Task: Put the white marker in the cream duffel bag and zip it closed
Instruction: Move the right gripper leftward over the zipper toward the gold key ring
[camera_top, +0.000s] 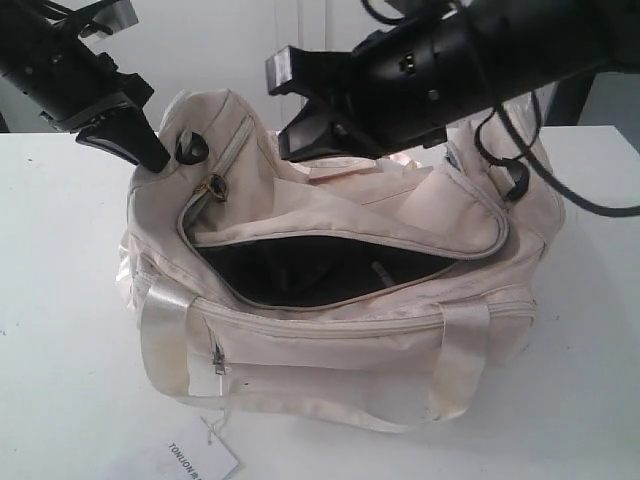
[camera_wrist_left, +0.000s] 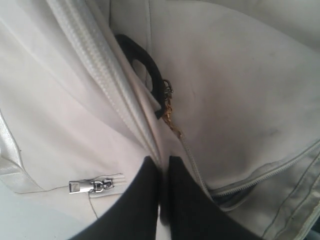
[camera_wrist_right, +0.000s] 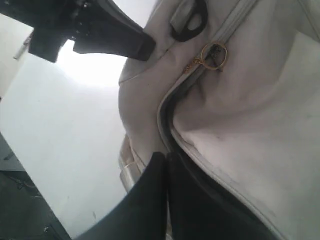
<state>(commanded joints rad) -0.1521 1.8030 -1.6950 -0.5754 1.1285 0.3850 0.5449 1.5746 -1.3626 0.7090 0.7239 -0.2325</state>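
My left gripper: jaws pressed together at left end of cream duffel bag, on zip seam. Fabric pinched or not, cannot tell. My right gripper: jaws pressed together in the air above the bag. White marker: only dim pale sliver in dark lining, uncertain. Paper tag cut off at near edge.

Plain cream duffel bag, shiny cream straps, black lining, gold ring pull, black end ring, white table, white tag with dark print.
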